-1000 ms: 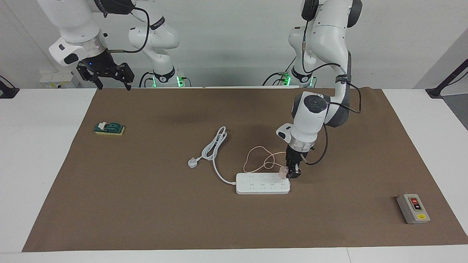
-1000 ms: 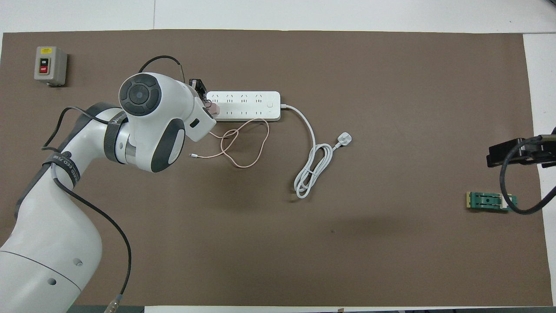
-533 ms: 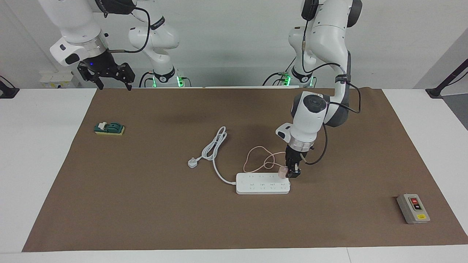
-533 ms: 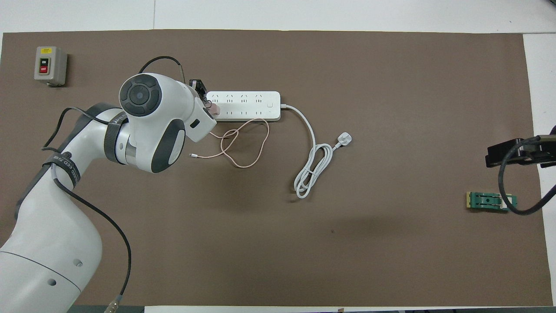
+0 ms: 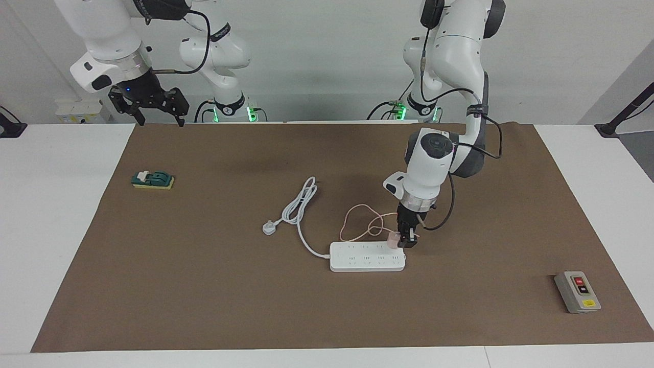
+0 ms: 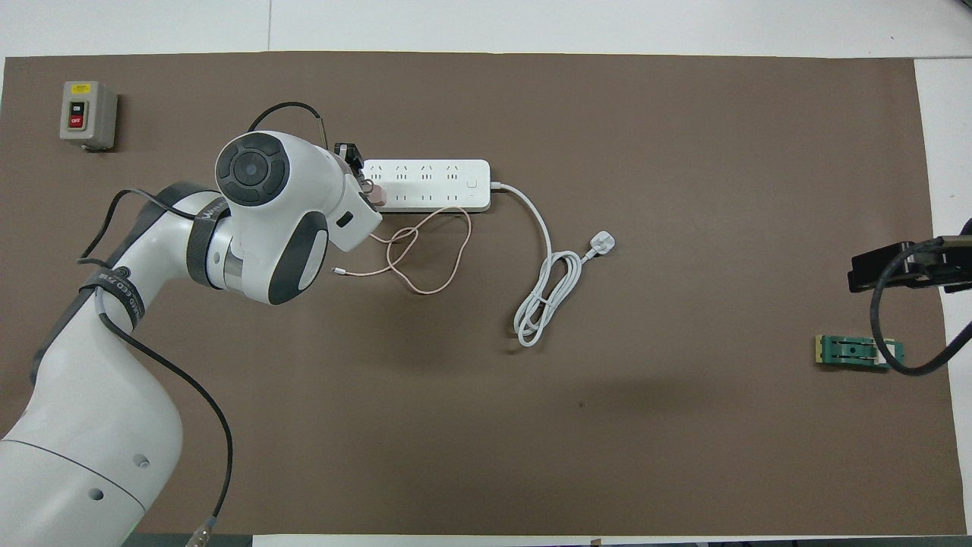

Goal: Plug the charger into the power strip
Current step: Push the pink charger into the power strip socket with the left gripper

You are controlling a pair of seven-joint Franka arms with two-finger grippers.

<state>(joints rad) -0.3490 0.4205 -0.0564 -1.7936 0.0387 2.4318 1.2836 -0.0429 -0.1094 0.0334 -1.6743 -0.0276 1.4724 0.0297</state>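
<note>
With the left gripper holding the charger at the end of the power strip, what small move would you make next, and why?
Probably a short press straight down. The left gripper is shut on the charger, which sits at the power strip end toward the left arm's end of the table, over its last socket in the row nearer the robots. Whether the prongs are seated cannot be told. The right gripper waits open, raised.

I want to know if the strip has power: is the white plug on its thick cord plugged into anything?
No. The white plug lies loose on the brown mat, at the end of the power strip's cord.
</note>
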